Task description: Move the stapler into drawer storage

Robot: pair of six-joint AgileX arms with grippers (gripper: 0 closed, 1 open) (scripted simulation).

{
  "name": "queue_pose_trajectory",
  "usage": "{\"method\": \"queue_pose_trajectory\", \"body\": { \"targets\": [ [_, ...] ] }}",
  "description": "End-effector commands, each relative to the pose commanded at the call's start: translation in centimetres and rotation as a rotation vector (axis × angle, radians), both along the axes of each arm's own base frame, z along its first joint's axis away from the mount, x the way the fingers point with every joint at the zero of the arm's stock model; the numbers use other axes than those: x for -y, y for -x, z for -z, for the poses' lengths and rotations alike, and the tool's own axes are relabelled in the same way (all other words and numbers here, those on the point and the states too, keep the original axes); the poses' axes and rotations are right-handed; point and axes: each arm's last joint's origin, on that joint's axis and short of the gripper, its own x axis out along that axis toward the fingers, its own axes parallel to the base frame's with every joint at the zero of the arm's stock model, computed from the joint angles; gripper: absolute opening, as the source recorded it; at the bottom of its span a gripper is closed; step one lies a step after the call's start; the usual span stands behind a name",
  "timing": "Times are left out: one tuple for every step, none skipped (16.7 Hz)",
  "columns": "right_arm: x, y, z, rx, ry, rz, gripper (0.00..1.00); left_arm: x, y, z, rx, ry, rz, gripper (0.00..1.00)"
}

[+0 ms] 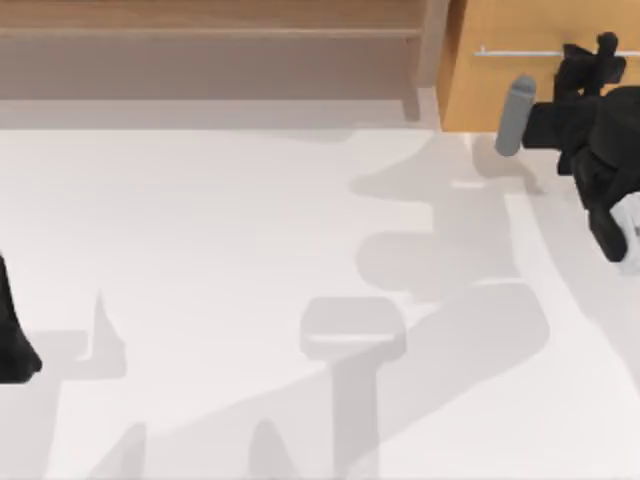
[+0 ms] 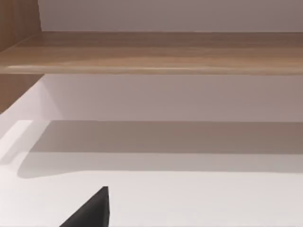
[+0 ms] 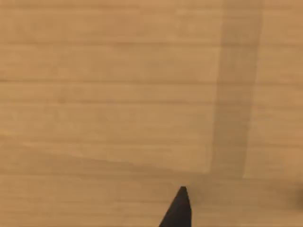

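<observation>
Reaching right gripper (image 1: pixel 598 52) at drawer (image 1: pixel 520 90) handle (image 1: pixel 520 52) — left arm (image 1: pixel 12 330) parked

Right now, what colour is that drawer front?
Light orange-brown wood on the drawer, with a thin silver handle; the top view shows it best.

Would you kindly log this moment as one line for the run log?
right gripper: at drawer handle | left gripper: parked at table left edge | drawer: shut

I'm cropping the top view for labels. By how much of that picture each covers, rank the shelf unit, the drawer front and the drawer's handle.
1. Shelf unit, largest.
2. Drawer front.
3. Handle, a thin bar; the right pincer hides its far end.
</observation>
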Motion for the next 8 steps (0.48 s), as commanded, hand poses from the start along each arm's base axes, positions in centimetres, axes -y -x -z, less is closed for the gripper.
{"method": "queue_pose_trajectory", "body": {
  "targets": [
    [0.00, 0.00, 0.00, 0.000, 0.000, 0.000, 0.90, 0.00, 0.00, 0.00, 0.000, 0.000, 0.000, 1.00],
    [0.00, 0.00, 0.00, 0.000, 0.000, 0.000, 0.98, 0.00, 0.00, 0.00, 0.000, 0.000, 0.000, 1.00],
    [0.00, 0.00, 0.00, 0.000, 0.000, 0.000, 1.00, 0.00, 0.00, 0.00, 0.000, 0.000, 0.000, 1.00],
    [0.00, 0.00, 0.00, 0.000, 0.000, 0.000, 1.00, 0.00, 0.00, 0.00, 0.000, 0.000, 0.000, 1.00],
    [0.00, 0.00, 0.00, 0.000, 0.000, 0.000, 1.00, 0.00, 0.00, 0.00, 0.000, 0.000, 0.000, 1.00],
    [0.00, 0.00, 0.00, 0.000, 0.000, 0.000, 1.00, 0.00, 0.00, 0.00, 0.000, 0.000, 0.000, 1.00],
    [0.00, 0.00, 0.00, 0.000, 0.000, 0.000, 1.00, 0.00, 0.00, 0.00, 0.000, 0.000, 0.000, 1.00],
    [0.00, 0.00, 0.00, 0.000, 0.000, 0.000, 1.00, 0.00, 0.00, 0.00, 0.000, 0.000, 0.000, 1.00]
  ]
}}
